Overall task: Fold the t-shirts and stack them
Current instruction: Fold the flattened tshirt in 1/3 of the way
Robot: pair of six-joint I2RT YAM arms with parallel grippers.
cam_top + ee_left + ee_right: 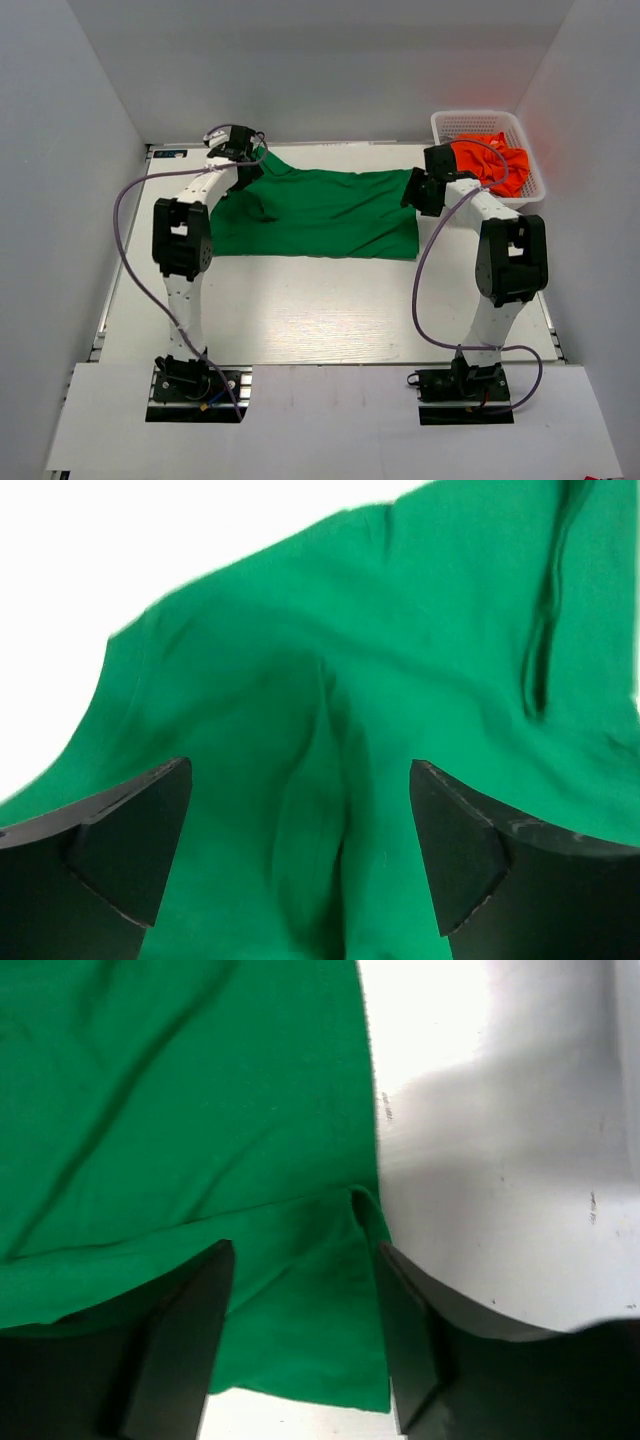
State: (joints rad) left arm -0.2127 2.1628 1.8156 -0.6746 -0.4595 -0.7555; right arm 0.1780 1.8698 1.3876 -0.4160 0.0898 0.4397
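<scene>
Near edge: both arm bases, then a bare strip of white table (pixel 320 320). Past that, the green t-shirt (pixel 320 215) lies spread and mostly flat on the far half of the table. Its long axis runs left-right, it has a few wrinkles, and its near hem is roughly straight. Right gripper (pixel 305 1250) is over the shirt's right edge, jaws apart and nothing clamped. The wrist view shows the edge with a small tuck of cloth running up between the two fingers, bare table to the right of it. Left gripper (pixel 300 770) is further back at the shirt's far-left corner, also spread wide and empty, with a raised crease of green cloth under the gap. Can't tell if either one's fingertips touch the fabric. So each arm has its own end of the shirt directly below, and the likely next move is pinching both ends for a fold across the long axis. Far right: white lattice basket (pixel 470 117) holding the orange t-shirt (pixel 492 160), bunched up and not yet folded, nearest the right arm.
</scene>
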